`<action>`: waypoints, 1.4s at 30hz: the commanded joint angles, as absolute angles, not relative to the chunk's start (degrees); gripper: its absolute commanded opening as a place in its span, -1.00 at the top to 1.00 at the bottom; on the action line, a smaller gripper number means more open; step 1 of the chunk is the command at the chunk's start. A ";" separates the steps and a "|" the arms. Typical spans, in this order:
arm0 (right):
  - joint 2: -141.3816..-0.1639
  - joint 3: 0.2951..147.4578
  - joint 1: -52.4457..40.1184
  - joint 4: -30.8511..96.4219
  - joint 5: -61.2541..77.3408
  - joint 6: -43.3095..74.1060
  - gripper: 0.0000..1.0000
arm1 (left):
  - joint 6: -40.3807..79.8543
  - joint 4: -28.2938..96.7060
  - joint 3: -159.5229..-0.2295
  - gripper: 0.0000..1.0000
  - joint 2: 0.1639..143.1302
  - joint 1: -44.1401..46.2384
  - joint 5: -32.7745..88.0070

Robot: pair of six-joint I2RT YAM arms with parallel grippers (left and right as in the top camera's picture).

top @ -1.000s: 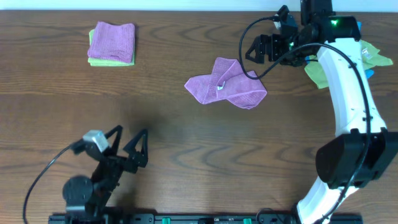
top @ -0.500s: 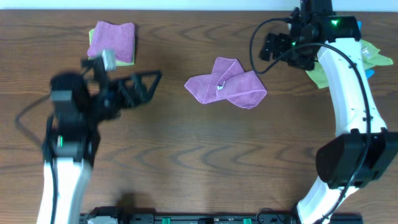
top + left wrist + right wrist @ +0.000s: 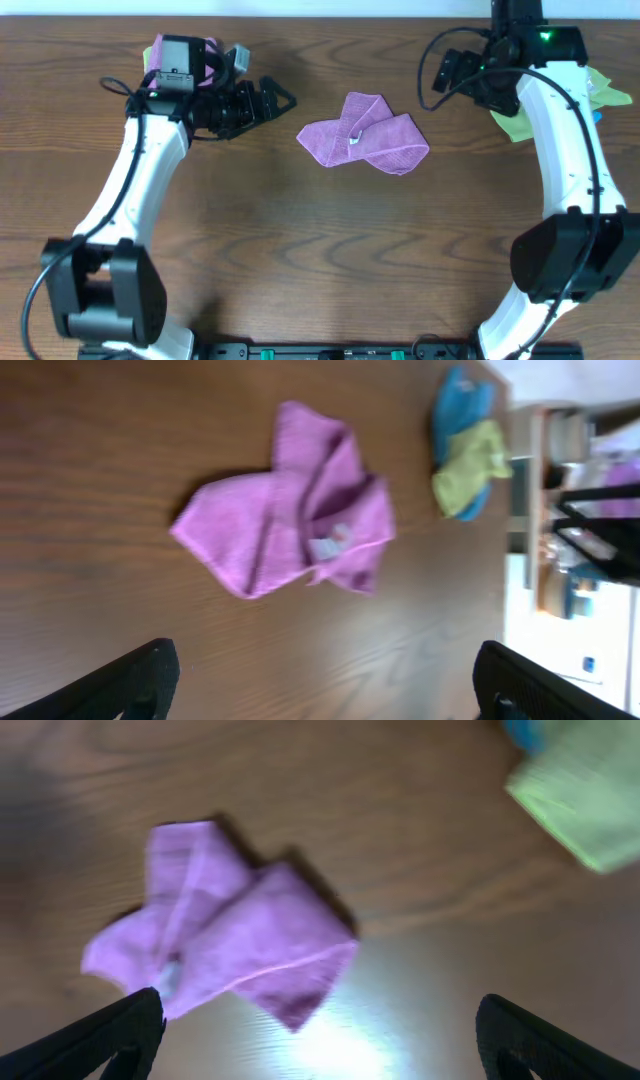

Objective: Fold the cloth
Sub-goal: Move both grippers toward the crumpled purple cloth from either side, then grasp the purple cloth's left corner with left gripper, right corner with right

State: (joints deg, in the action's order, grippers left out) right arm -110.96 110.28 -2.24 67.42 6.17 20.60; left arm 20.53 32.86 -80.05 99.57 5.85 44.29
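The purple cloth (image 3: 364, 134) lies crumpled on the wooden table, its small white tag (image 3: 354, 139) showing near the middle. It also shows in the left wrist view (image 3: 290, 515) and in the right wrist view (image 3: 220, 925). My left gripper (image 3: 270, 100) is open and empty, above the table to the left of the cloth. My right gripper (image 3: 448, 72) is open and empty, above the table to the upper right of the cloth. Neither gripper touches the cloth.
A folded purple cloth on a lime-green one (image 3: 180, 70) sits at the back left, partly behind my left arm. A green and blue cloth pile (image 3: 600, 100) lies at the back right, also in the left wrist view (image 3: 465, 445).
My left arm has swung from the front left up and toward the cloth. My right gripper has drawn back a little to the right. The cloth has not moved.
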 commanded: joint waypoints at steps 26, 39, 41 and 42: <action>-110.52 100.71 -8.67 71.05 8.73 5.76 -0.99 | 32.91 22.13 -81.12 -0.90 120.55 16.67 28.51; -110.52 100.71 -9.02 70.37 7.46 5.74 -0.99 | 34.50 12.08 -81.12 -0.17 122.54 19.53 24.14; -110.52 100.71 -9.02 70.24 7.01 5.76 -0.99 | 36.16 12.05 -81.12 0.28 122.54 19.59 24.23; -110.52 100.71 -9.02 70.22 6.79 5.74 -0.99 | 36.25 12.21 -81.12 0.43 122.54 19.59 24.23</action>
State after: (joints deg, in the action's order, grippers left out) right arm -110.96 101.06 -8.60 70.43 7.97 5.04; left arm 34.81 12.16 -80.51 121.58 19.49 25.36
